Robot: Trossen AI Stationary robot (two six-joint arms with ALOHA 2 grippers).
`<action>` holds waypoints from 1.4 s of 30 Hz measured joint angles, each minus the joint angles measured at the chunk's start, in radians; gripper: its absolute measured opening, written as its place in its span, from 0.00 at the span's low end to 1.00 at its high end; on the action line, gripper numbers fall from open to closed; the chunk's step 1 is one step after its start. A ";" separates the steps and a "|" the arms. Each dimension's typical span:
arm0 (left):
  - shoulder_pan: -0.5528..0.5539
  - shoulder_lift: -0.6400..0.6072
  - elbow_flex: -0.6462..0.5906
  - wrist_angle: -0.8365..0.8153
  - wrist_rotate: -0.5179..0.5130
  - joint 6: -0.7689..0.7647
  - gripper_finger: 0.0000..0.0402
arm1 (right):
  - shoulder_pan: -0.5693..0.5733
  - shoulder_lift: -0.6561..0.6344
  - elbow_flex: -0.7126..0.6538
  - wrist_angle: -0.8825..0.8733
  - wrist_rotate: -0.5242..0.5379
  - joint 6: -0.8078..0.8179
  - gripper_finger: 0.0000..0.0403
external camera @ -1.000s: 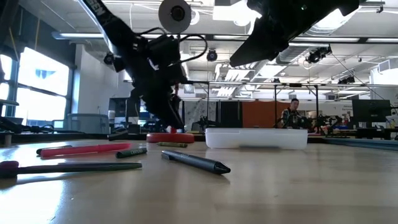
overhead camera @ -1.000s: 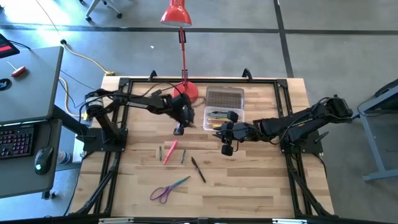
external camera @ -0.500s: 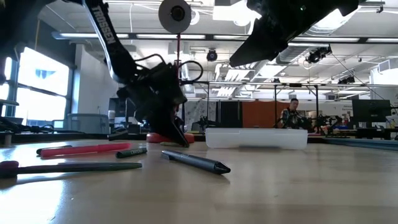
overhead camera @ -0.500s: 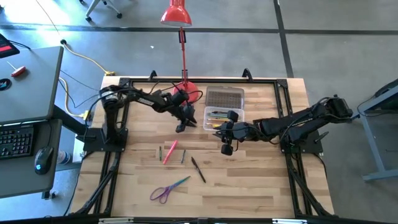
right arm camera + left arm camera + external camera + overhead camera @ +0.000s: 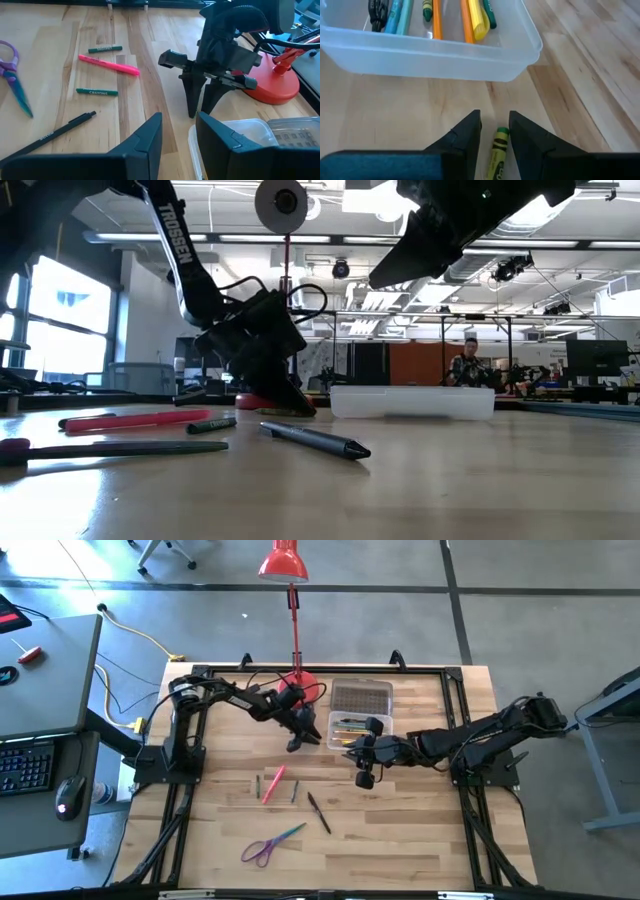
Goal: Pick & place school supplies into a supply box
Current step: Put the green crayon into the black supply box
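Left wrist view: a yellow-green crayon (image 5: 496,152) is seen lying on the wooden table (image 5: 395,107) between the parted fingers of the left gripper (image 5: 495,131), which are lowered around it without yet being clenched on it. Just beyond the fingertips the clear supply box (image 5: 430,52) is found, already holding orange, yellow, green and blue pens.

In the high view the left gripper (image 5: 296,743) is placed beside the box's left end, near the red lamp base (image 5: 300,687). The right gripper (image 5: 364,778) is held released, nothing grasped, in front of the box. A pink marker (image 5: 273,783), two green crayons, a black pen (image 5: 319,812) and purple-handled scissors (image 5: 270,845) are left lying on the table's nearer part.
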 joint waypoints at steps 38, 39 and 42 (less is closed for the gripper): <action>-0.005 -0.167 -0.032 -0.021 -0.044 -0.092 0.07 | 0.002 0.000 0.000 -0.018 -0.057 0.024 0.25; -0.007 -0.180 -0.031 -0.024 -0.047 -0.100 0.07 | 0.002 0.000 0.000 -0.018 -0.057 0.024 0.25; -0.018 -0.217 -0.032 -0.004 -0.043 -0.164 0.07 | 0.002 0.000 0.000 -0.018 -0.056 0.024 0.25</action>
